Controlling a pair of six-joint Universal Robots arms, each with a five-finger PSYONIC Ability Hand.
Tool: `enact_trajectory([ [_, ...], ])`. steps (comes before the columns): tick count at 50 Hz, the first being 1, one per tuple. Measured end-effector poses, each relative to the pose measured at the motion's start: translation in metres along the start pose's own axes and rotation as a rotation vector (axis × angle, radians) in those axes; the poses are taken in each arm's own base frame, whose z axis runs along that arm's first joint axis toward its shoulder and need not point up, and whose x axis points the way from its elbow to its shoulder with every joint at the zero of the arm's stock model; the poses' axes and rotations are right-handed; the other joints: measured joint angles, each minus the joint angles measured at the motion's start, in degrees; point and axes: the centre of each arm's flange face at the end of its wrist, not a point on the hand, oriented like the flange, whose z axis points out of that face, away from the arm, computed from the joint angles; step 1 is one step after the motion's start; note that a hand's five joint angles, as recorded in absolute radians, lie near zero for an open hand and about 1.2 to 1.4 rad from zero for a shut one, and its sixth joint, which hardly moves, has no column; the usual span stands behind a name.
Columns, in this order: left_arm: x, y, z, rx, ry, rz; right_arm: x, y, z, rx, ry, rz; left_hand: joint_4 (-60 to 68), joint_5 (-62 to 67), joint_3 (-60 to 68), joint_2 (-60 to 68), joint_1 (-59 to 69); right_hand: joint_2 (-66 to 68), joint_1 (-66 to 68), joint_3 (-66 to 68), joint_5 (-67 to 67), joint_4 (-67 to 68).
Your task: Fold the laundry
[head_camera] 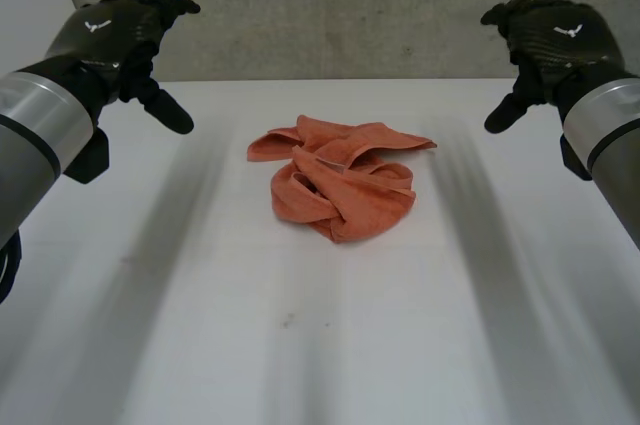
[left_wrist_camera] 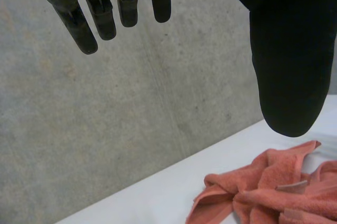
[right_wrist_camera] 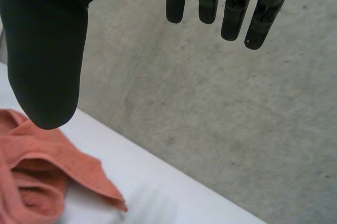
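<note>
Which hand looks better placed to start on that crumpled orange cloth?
Probably the right hand: both it and the left hand hover open to either side of the cloth, but a flat corner points its way.

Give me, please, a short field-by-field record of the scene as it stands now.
laundry: orange towel, crumpled in a heap, unfolded
place: middle of the white table
left hand: raised above the table, clear of the towel, fingers straight, holding nothing
right hand: raised at the towel's other side, also clear of it, fingers straight, holding nothing
background: grey concrete wall behind the table
task status: folding not yet begun
</note>
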Motion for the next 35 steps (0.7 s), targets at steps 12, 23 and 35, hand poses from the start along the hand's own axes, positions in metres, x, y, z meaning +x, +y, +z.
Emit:
enact_trajectory([
  [12, 0.001, 0.039, 0.021, -0.081, 0.012, 0.033, -0.035, 0.069, 0.021, -0.191, -0.162, 0.018, 0.00, 0.00, 0.00, 0.00, 0.00, 0.00, 0.00, 0.00, 0.00, 0.00],
  [23, 0.012, 0.099, 0.038, -0.199, 0.062, 0.139, -0.073, 0.146, 0.053, -0.300, -0.237, 0.093, 0.00, 0.00, 0.00, 0.00, 0.00, 3.85, 2.80, 4.22, 2.92, 2.92],
  [35, 0.012, 0.119, 0.047, -0.205, 0.063, 0.163, -0.106, 0.190, 0.091, -0.248, -0.257, 0.129, 0.00, 0.00, 0.00, 0.00, 0.00, 53.78, 42.56, 53.32, 49.85, 52.42],
])
